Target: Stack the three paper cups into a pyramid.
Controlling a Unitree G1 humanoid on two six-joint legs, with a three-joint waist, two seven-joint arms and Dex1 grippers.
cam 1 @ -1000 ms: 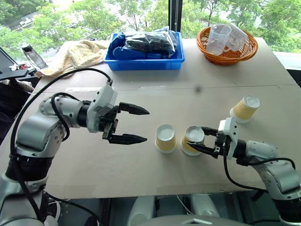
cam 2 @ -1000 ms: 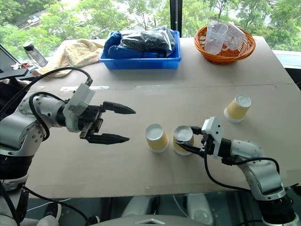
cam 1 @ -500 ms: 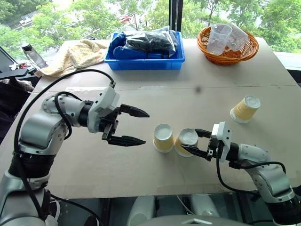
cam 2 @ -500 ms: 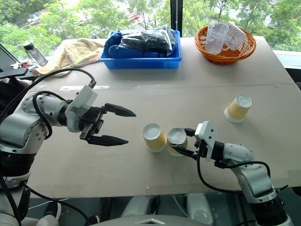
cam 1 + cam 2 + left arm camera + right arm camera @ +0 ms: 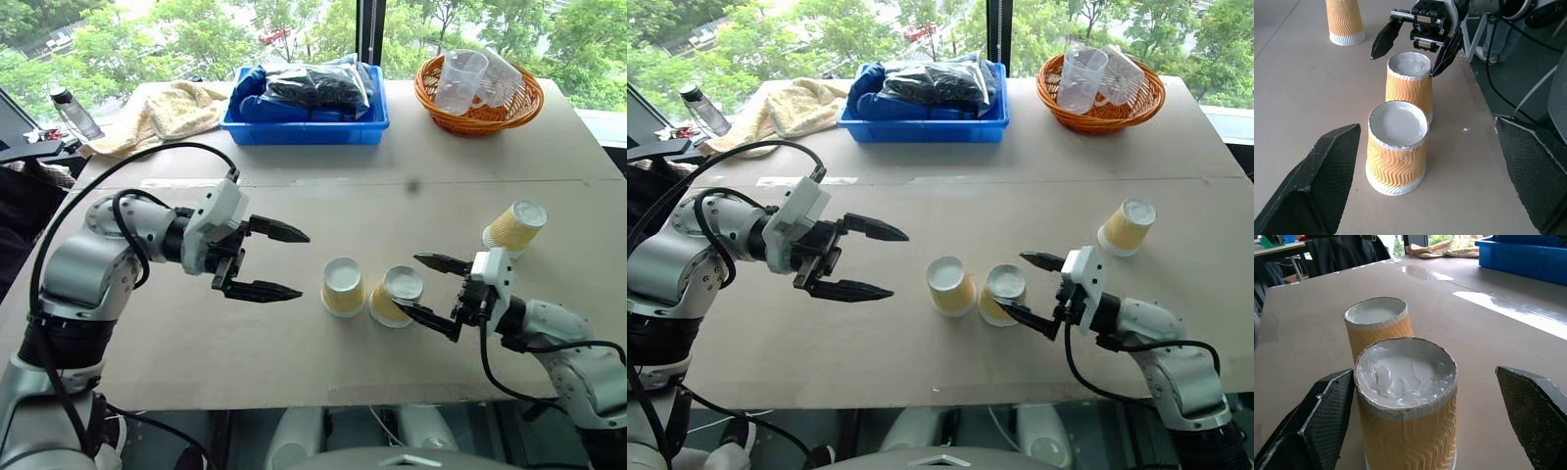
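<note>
Two base cups (image 5: pixel 344 287) (image 5: pixel 396 295) stand inverted, touching, as pyramid base; my R gripper (image 5: pixel 428 290), jaws apart, brackets the nearer cup w/o gripping; third cup (image 5: pixel 514 226) waits beyond it; L gripper (image 5: pixel 273 260), jaws apart, hovers opposite.

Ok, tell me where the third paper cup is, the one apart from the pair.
In the left eye view the third paper cup stands upside down at the table's right, beyond the open right gripper.
</note>
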